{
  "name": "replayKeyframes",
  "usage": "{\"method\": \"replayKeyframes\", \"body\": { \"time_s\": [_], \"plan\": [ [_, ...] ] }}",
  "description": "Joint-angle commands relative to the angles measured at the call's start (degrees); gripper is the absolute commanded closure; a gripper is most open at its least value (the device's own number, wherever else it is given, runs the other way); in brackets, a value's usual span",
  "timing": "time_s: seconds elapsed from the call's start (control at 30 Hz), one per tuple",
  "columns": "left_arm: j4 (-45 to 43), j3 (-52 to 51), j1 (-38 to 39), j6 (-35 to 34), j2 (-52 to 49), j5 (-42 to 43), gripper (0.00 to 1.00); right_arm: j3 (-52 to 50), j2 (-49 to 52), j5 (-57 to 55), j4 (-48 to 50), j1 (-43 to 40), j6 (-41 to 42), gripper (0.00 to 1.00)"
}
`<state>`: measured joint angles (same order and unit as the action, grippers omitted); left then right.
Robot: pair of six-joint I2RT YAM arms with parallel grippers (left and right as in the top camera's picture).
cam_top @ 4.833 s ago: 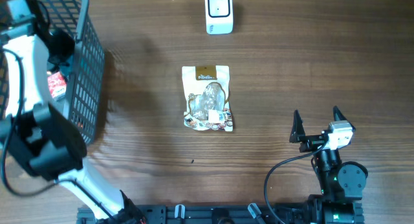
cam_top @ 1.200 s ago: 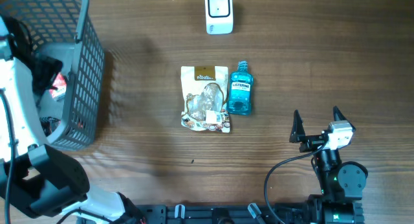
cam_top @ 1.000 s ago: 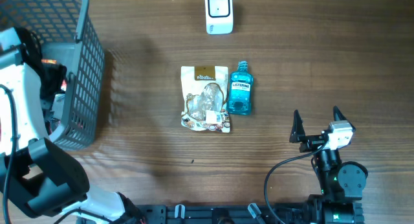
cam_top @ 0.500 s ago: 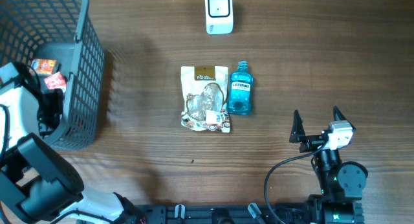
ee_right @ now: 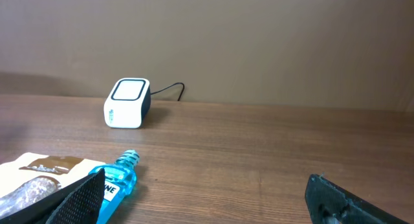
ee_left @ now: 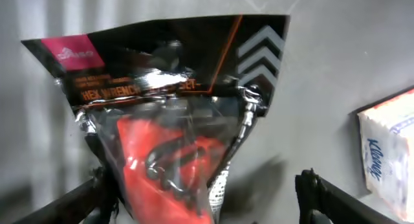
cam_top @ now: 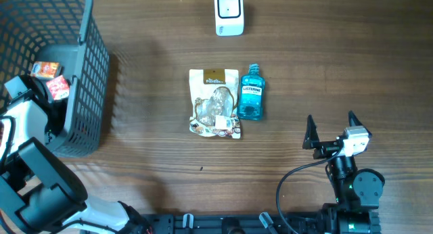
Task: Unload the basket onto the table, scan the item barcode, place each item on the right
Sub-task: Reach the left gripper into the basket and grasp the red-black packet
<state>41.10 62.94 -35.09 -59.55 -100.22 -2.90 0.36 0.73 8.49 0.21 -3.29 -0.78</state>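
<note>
Compared with the earliest overhead picture, the left arm has gone deeper into the basket (cam_top: 95, 65), and a blue Listerine bottle (cam_top: 249, 92) now lies on the table (cam_top: 338, 58), where only the snack pouch (cam_top: 215, 102) lay before.

The left gripper (ee_left: 206, 180) has its jaws apart. One finger shows at the lower left of the wrist view and the other at the lower right. Between them lies the hex wrench set pack (ee_left: 174, 107), a black and red pouch flat on the grey basket floor. The right-hand finger is clearly apart from it. If the left-hand finger touches its edge, I cannot tell. A Kleenex tissue pack (ee_left: 388, 153) lies near, at the right edge of this view.

What could go wrong: the pouch is glossy and flat, so I think the fingers may catch only the film, and it can slip during the lift. No barcode shows on this face, so the pack may need turning before the scanner (cam_top: 229, 12), which stands well apart at the top centre of the overhead view.

In the overhead view the left arm reaches from the lower left up over the basket's near rim, with the wrist pointing down inside. The right gripper (cam_top: 331, 129) rests at the lower right with jaws wide apart, holding nothing.
</note>
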Motion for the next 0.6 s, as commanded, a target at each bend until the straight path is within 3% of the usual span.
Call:
{"method": "replayKeyframes", "body": {
  "time_s": [0.0,0.1,0.27,0.57],
  "plan": [
    [-0.8,-1.4,0.0,-0.9,-0.8,0.9,0.28,0.0,-0.2,-0.4,0.2,0.2,-0.5,0.0],
    [-1.3,-1.4,0.0,-0.7,-0.8,0.7,0.55,0.0,-0.2,-0.4,0.2,0.2,-0.5,0.0],
    [-3.4,-1.4,0.0,3.9,-0.7,0.7,0.76,0.0,-0.2,-0.4,0.2,0.2,-0.5,0.0],
    [-3.1,2.2,-0.1,6.9,1.8,1.4,0.86,0.0,-0.2,-0.4,0.2,0.2,-0.6,0.0]
  ]
}}
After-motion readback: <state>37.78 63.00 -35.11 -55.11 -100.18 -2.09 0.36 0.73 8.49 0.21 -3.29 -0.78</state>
